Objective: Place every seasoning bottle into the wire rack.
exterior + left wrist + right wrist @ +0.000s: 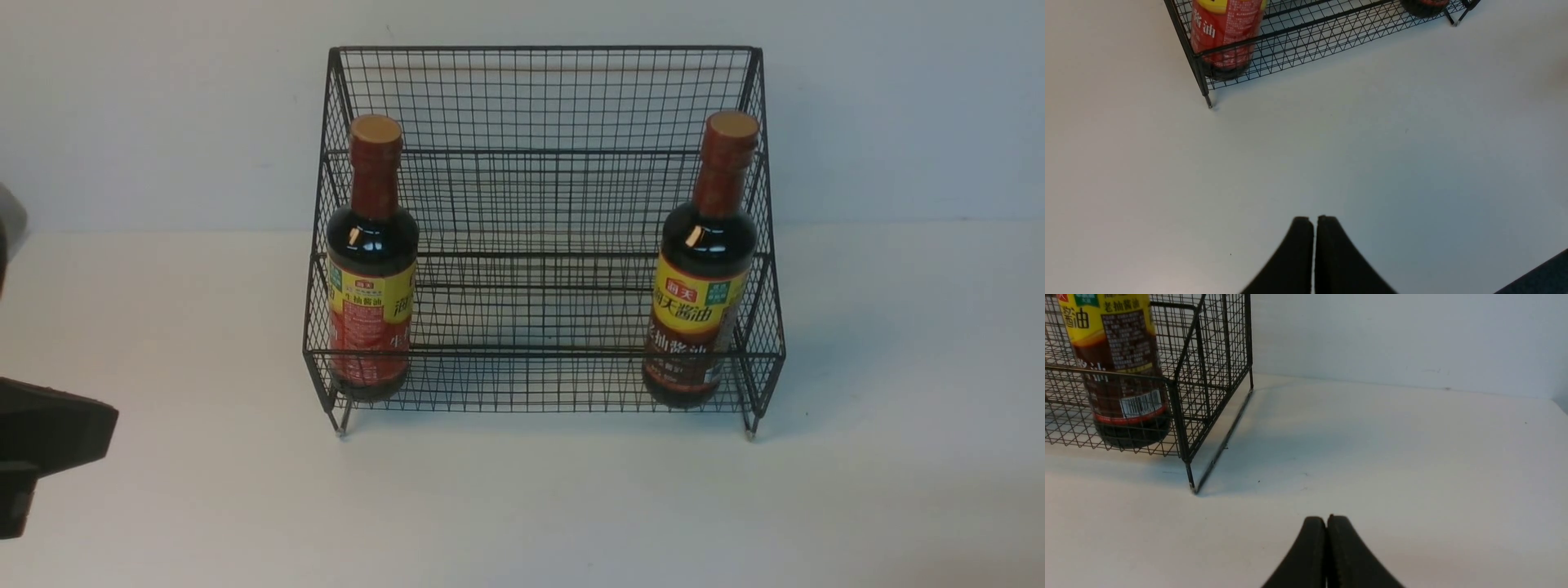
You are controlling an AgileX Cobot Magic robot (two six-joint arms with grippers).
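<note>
The black wire rack (539, 204) stands at the back middle of the table. Two seasoning bottles stand upright inside its lowest step: one at the left end (371, 269), one at the right end (706, 278), leaning slightly. The left wrist view catches the left bottle's red label (1224, 32) and the rack's front mesh (1310, 36). The right bottle (1122, 367) and the rack's side (1216, 367) fill a corner of the right wrist view. My left gripper (1314, 218) is shut on nothing, well clear of the rack. My right gripper (1327, 517) is likewise shut and empty, apart from the rack.
A dark part of my left arm (45, 449) shows at the left edge of the front view. The white table (522, 506) runs back to a pale wall (898, 106) just behind the rack.
</note>
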